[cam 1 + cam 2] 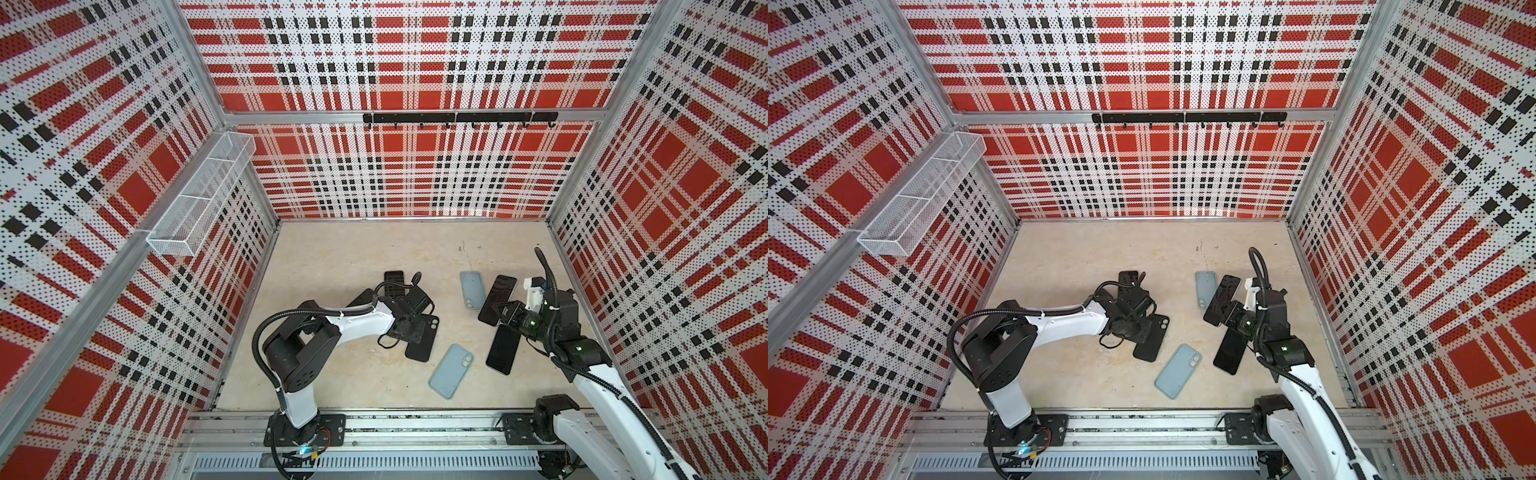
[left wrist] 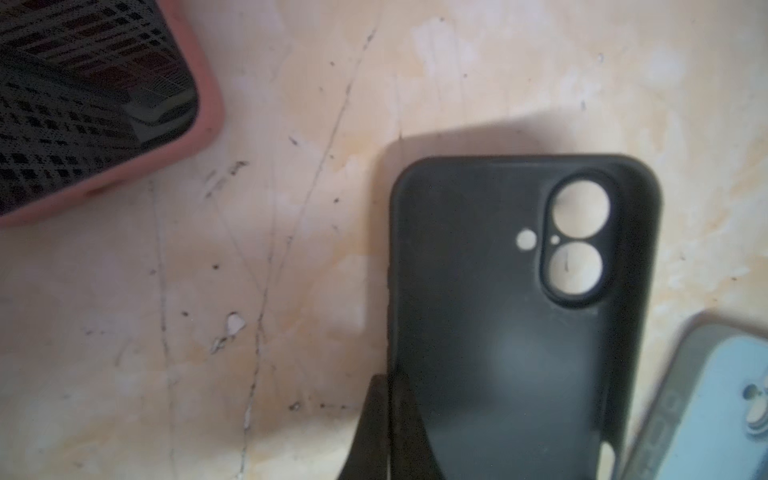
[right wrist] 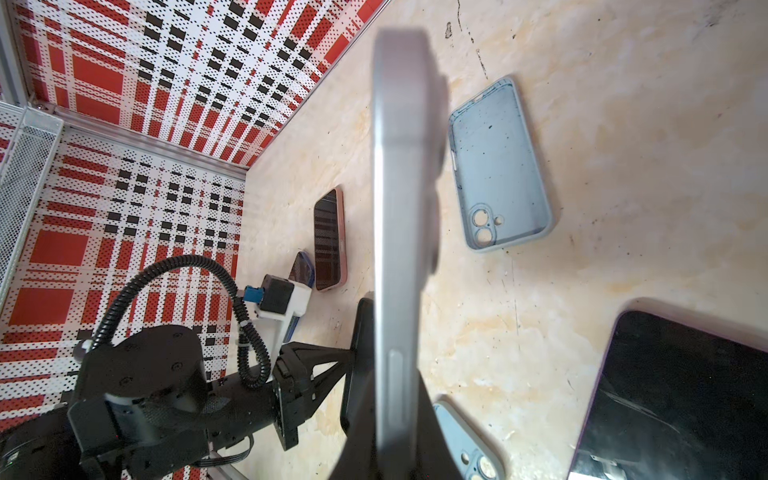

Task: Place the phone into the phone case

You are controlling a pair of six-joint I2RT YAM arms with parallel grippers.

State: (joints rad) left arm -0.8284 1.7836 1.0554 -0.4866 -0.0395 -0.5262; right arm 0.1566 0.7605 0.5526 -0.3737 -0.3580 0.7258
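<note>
- Phone: held tilted above the table at right, gripped edgewise in my right gripper.
- Black case: left of centre; my left gripper pinches its side wall, jaws narrow.
- Far blue case and near blue case: 2 lying between my arms.

At the left gripper, a black phone case, with a pink-cased phone nearby. At the right gripper, a lilac-grey phone, with a light-blue case beside it. Red-white-black plaid walls; mottled beige tabletop.
</note>
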